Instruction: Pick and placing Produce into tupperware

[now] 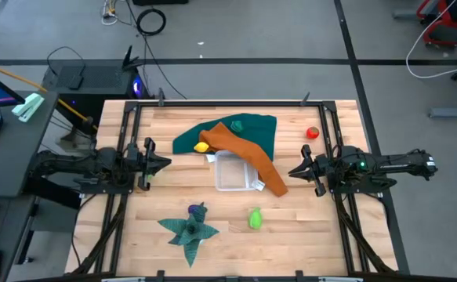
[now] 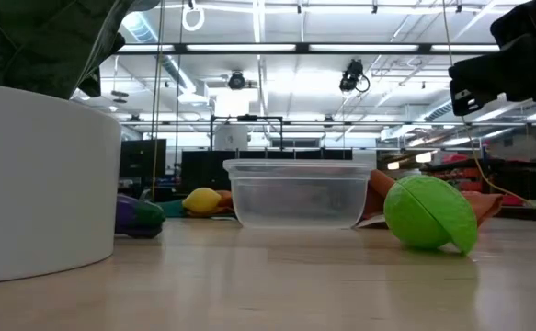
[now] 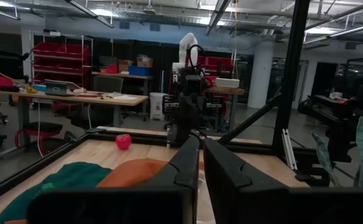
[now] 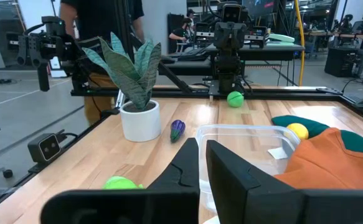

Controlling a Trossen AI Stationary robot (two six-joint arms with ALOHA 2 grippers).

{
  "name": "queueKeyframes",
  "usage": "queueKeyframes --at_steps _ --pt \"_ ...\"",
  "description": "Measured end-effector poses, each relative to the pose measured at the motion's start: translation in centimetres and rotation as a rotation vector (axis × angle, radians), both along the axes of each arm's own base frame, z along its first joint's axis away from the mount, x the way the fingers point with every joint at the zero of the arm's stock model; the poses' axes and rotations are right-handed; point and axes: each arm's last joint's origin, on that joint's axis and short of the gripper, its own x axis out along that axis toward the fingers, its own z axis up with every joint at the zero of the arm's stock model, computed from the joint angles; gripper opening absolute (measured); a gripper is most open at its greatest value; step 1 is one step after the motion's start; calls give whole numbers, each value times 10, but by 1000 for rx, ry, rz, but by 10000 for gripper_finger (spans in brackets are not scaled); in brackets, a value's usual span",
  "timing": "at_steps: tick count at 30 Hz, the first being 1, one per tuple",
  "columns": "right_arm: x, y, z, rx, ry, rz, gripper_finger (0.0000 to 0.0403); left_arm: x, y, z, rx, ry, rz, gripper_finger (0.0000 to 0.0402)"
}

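**A:** Starting nearest you: the light green piece [image 1: 255,218] sits just in front of the tupperware [image 1: 236,172], on bare worktop [image 1: 306,235], and the purple one [image 1: 194,209] is tucked against the potted plant [image 1: 189,229], front-left of the tub. The tub itself is clear, rounded at the corners and looks empty, so none of the job is done yet, I'd say.

**B:** And the jaws?

**A:** Left gripper [image 1: 165,163] is pinched together on nothing, parked left of the tupperware. Right gripper [image 1: 293,171] is the same, closed and empty, off to its right.

**B:** What would you watch for?

**A:** The orange cloth [image 1: 248,153] is draped over the tub's right rim. Drop in from that side and you could snag it and drag the light tub along. The yellow piece [image 1: 202,146] sits at the teal cloth [image 1: 252,129] edge just behind the tub, so you may pinch fabric with it. Red [image 1: 312,132], far right behind the tub, is round and will likely roll if nudged.
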Motion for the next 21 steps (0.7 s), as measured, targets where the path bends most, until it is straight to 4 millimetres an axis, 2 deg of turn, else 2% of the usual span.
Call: queueKeyframes --at_steps 10,21 --pt "0 0 0 0 0 0 0 0 0 0 0 0 0 41" --pt "0 0 0 0 0 0 0 0 0 0 0 0 0 28"
